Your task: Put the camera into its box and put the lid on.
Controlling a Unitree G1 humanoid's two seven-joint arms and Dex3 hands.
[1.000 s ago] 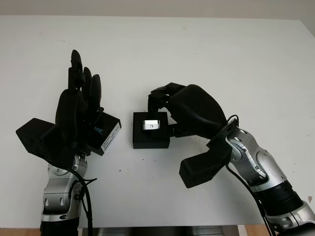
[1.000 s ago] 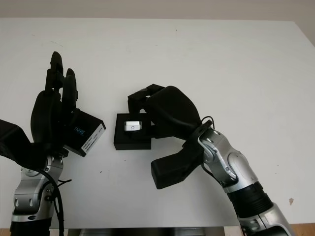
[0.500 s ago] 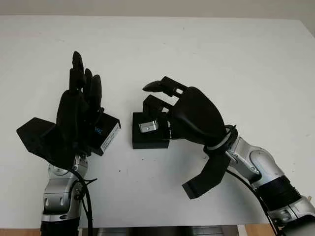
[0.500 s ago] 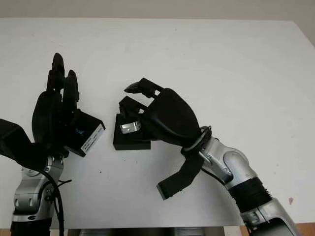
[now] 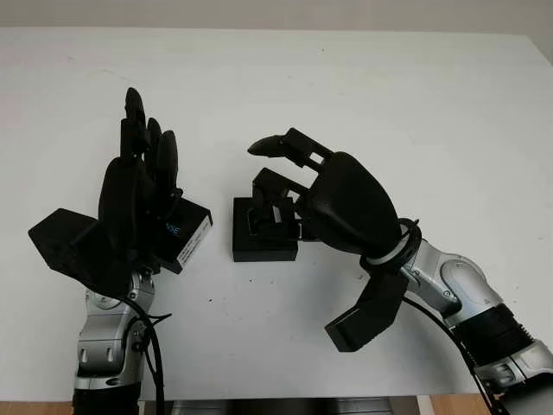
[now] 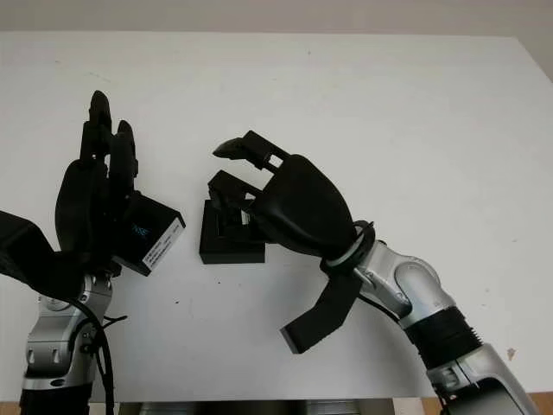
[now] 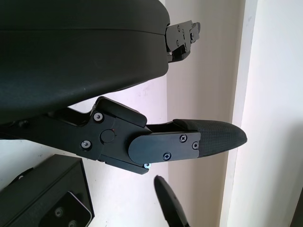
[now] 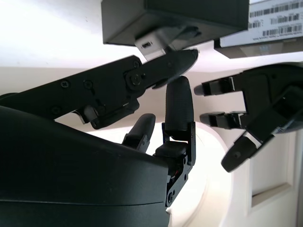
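The open black box [image 5: 263,246] sits mid-table. The small silver camera [image 8: 154,42] lies in it, one end sticking up at the box's rim. My right hand [image 5: 263,169] hovers over the box's right side, open; one fingertip [image 8: 182,59] touches the camera, while the top finger points up and away. The black lid [image 5: 188,238], with a white label, lies left of the box. My left hand [image 5: 147,138] hovers above the lid's left side, open, not grasping it. In the head views the right hand's finger hides most of the camera.
The white table [image 5: 389,112] stretches bare behind and to the right of the box. Its front edge [image 5: 285,399] runs just below both forearms. A narrow gap of table separates lid and box.
My right hand has risen a little and closed slightly. The camera, tilted half a second ago, now sits lower under one finger. The left hand and lid have not moved.
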